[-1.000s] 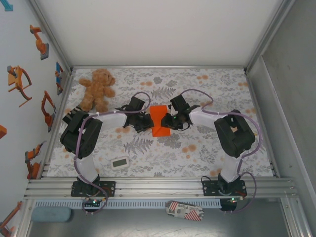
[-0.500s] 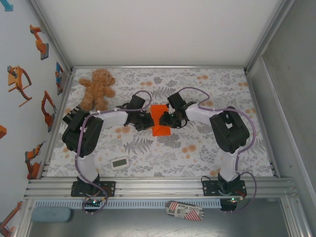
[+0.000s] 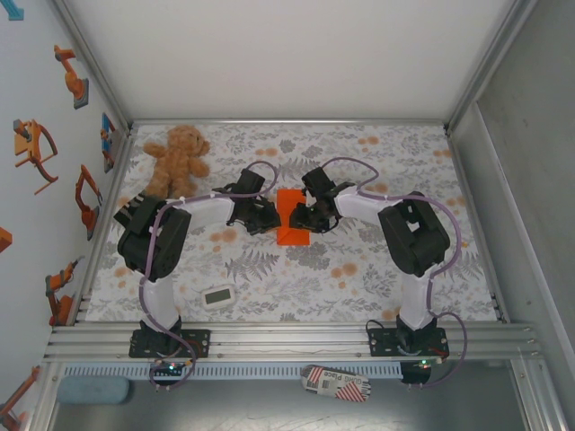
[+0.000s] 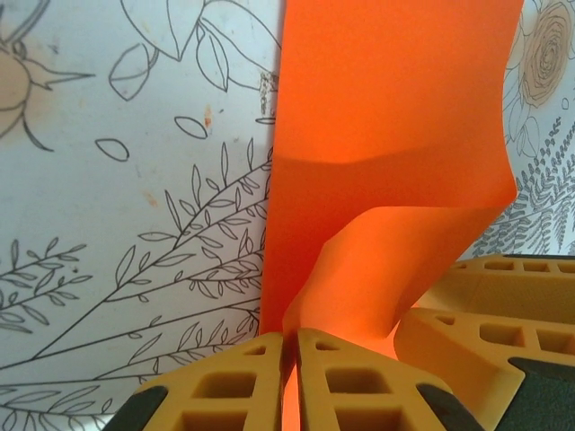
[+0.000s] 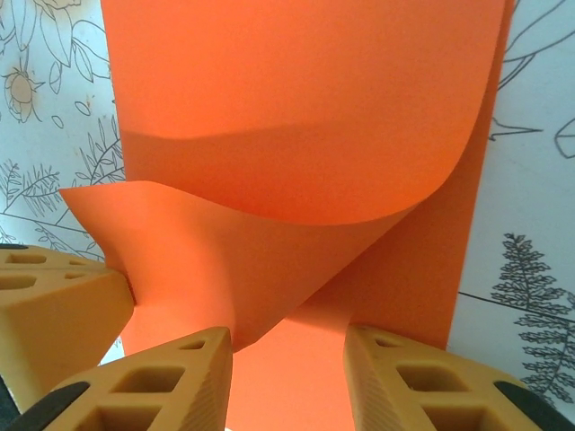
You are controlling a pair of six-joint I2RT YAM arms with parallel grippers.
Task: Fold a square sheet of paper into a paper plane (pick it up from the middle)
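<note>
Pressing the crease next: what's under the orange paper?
Floral table cover shows beside the orange paper; the left fingers pinch its raised flap. Beneath the flat part is hidden.

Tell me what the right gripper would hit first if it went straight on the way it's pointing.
The square sheet of paper: its lifted curl rises ahead of the right gripper, whose jaws stand apart. Depth is unclear; it might slide under the curl instead.

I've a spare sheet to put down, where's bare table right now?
Bare cloth: the table's far right corner, and the near strip between the timer and the right arm's base. Crowded: the middle around the orange paper, and far left by the teddy bear.
</note>
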